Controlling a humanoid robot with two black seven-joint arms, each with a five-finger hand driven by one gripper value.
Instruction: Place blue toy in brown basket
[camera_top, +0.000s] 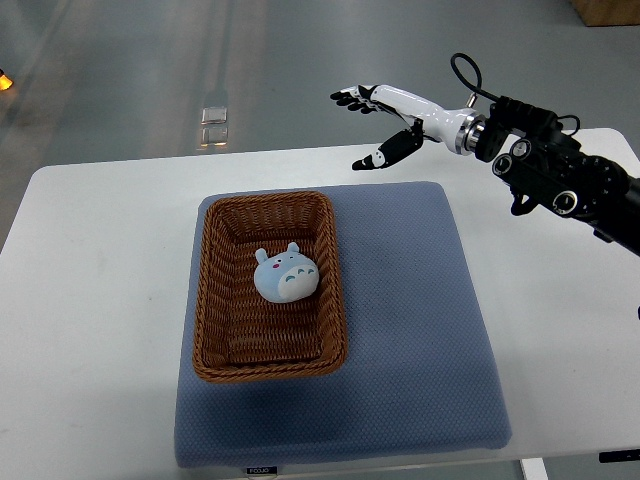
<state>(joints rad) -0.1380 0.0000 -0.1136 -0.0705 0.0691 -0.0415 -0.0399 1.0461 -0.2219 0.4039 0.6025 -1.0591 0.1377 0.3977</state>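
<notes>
Nearest me I see the blue-grey mat (420, 340) on the white table (90, 300). On it sits the brown basket (215, 300), with the blue toy (285, 275) lying inside. Beyond, my right hand (385, 125) hangs empty, fingers apparently spread.

A white worktop (100, 300) with rounded corners is seen spanning most of the picture. On it a blue-grey padded mat (420, 330) is laid, roughly square, its near edge close to the worktop's near edge; a small dark label (260, 468) is fixed at that edge. Beyond the worktop a grey, glossy floor (150, 70) is shown, marked by a small pale plate (213, 125). A brown cardboard box (605, 10) is cut off at the upper right corner.
</notes>
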